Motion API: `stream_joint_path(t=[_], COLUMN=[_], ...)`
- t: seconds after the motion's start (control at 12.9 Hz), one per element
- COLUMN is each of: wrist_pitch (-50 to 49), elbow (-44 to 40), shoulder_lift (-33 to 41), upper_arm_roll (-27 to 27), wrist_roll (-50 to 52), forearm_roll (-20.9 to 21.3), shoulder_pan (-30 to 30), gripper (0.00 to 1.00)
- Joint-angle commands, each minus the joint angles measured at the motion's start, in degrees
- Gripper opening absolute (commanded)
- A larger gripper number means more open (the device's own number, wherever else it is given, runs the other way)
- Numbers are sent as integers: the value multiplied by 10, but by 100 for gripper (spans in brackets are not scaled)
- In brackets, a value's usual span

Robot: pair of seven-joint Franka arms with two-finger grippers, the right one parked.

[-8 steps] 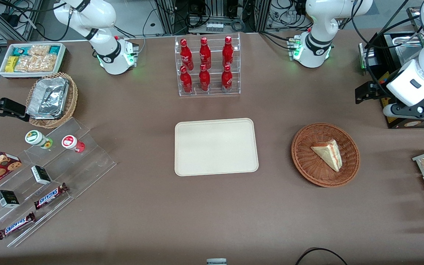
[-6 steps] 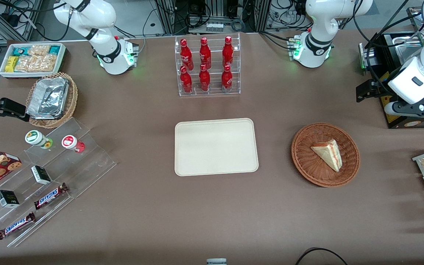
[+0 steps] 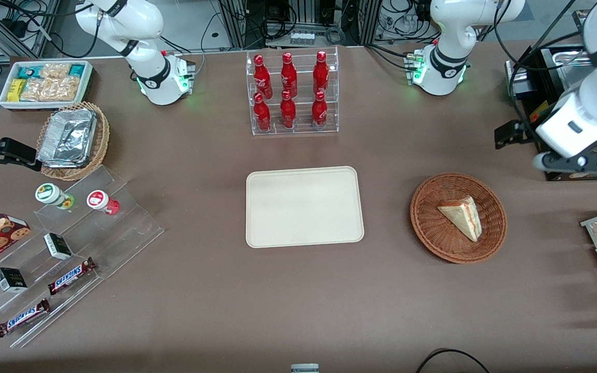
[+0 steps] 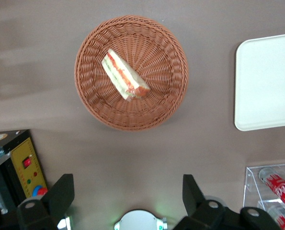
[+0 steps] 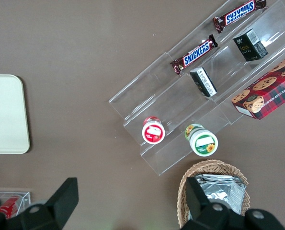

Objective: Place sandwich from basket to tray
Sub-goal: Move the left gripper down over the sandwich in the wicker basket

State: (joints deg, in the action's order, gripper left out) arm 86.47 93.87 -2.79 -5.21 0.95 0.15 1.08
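The claw has drifted nearer the basket, spread wide and empty; sandwich untouched.

Sandwich sits in basket, beside tray. Gripper up high, w/ fingers wide apart, farther from cam.

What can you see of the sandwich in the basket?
The sandwich is a triangular wedge of pale bread, with red, pink and green layers at its cut edge. It lies alone on its side in the reddish-brown woven basket, near the middle. Nothing grips it: the gripper hangs high above the table, jaws wide open.
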Motion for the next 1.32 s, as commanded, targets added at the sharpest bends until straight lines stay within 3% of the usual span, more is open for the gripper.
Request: stream_joint_path(t=[0.0,0.54,0.7,0.93,1.24], wrist_pitch=[80,257,303,309,321], elbow=[62,143,176,176,193], shoulder_lift=[-7,-88,-91,-102,-97], upper_arm_roll=[-2,-1,-1,-1,1], wrist_roll=[18,80,148,287,364], forearm_roll=[3,9,9,9,9], shoulder_pan=[2,1,1,1,-1], gripper=[100,100,100,100,100])
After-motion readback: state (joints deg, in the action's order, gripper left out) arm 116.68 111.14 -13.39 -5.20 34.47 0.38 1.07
